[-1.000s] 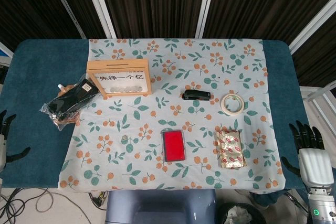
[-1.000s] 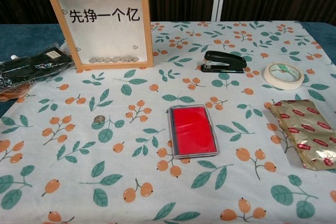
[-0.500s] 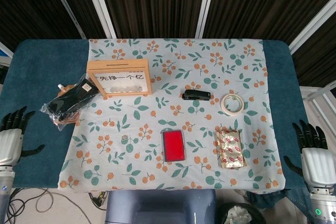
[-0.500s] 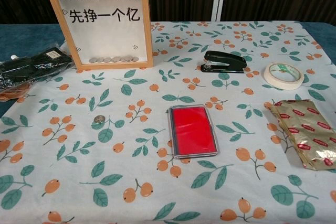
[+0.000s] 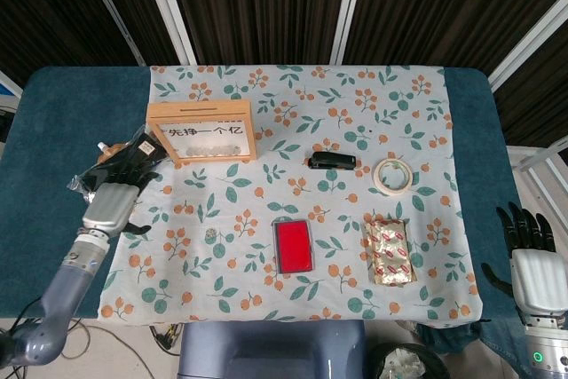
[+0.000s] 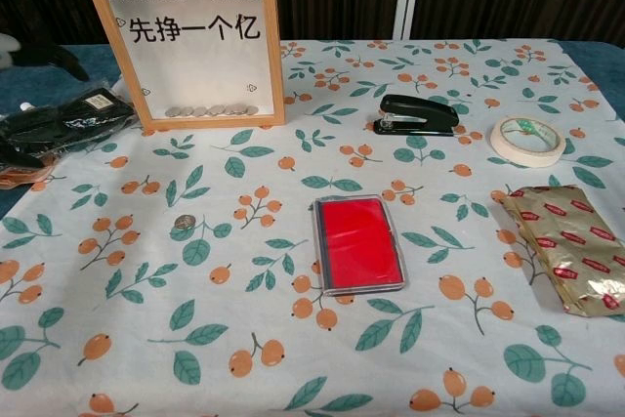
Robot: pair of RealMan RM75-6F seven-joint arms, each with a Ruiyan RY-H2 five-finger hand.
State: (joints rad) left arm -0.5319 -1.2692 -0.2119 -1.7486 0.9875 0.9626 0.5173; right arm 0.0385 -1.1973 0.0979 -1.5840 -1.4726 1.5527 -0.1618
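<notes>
My left hand [image 5: 114, 198] has its fingers spread above the near end of a black plastic bag [image 5: 147, 149] at the table's left. I cannot tell whether it touches the bag, and nothing is held in it. In the chest view only its dark fingertips [image 6: 51, 56] show at the upper left, above the bag [image 6: 61, 118]. My right hand [image 5: 535, 269] hangs with fingers apart off the table's right front corner, holding nothing. The gold foil packet [image 5: 388, 253] is the thing nearest to it.
On the floral cloth [image 5: 355, 113] stand a wooden frame box [image 5: 202, 131] with coins inside, a black stapler [image 5: 332, 161], a tape roll [image 5: 391, 175] and a red flat case [image 5: 294, 246]. A loose coin [image 6: 184, 225] also lies there. Blue table [image 5: 62, 113] shows at both sides.
My left arm has swung in from the table's left front edge, bringing the hand over the black bag. The right hand has stayed still at the lower right.
</notes>
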